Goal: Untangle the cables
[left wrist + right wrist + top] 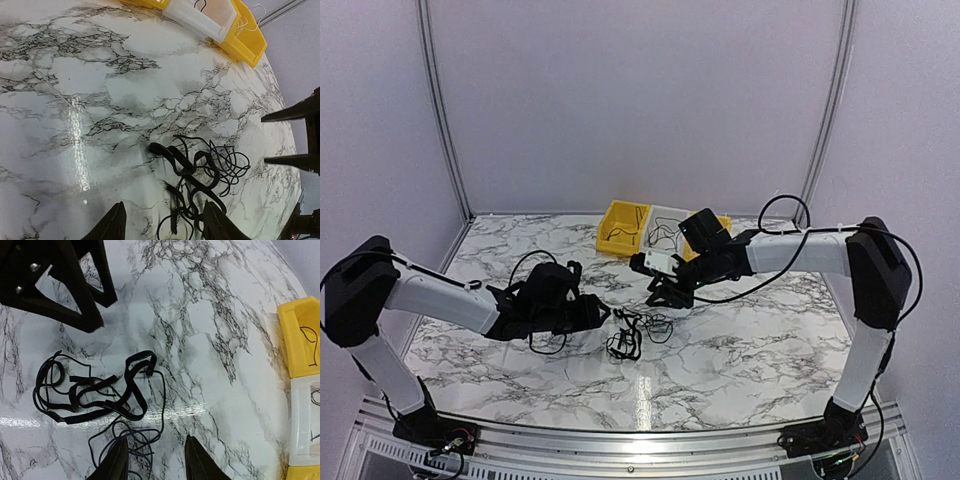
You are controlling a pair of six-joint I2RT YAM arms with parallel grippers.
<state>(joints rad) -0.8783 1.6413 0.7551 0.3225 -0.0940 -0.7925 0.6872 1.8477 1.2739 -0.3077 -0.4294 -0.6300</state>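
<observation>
Top external view: my left gripper [604, 313] and my right gripper [670, 297] faced each other over the middle of the marble table [760, 345]. The cables [631, 336] lay on the surface between them, slightly nearer the near edge than the far one. They formed one loose black heap of flat bands and thinner wire loops.

Left wrist view: my two fingers [114, 226] stood spread apart and gripped nothing. A few strands of the heap ran into the gap between them, and I could not tell whether any strand touched a finger.

Right wrist view: my fingers [196, 460] were likewise parted and empty. Thin wire loops lay in the gap between them, and the flat bands lay just beyond.

A yellow bin [612, 240] and a white bin [197, 19] stood side by side at the far edge, well apart from the heap.
</observation>
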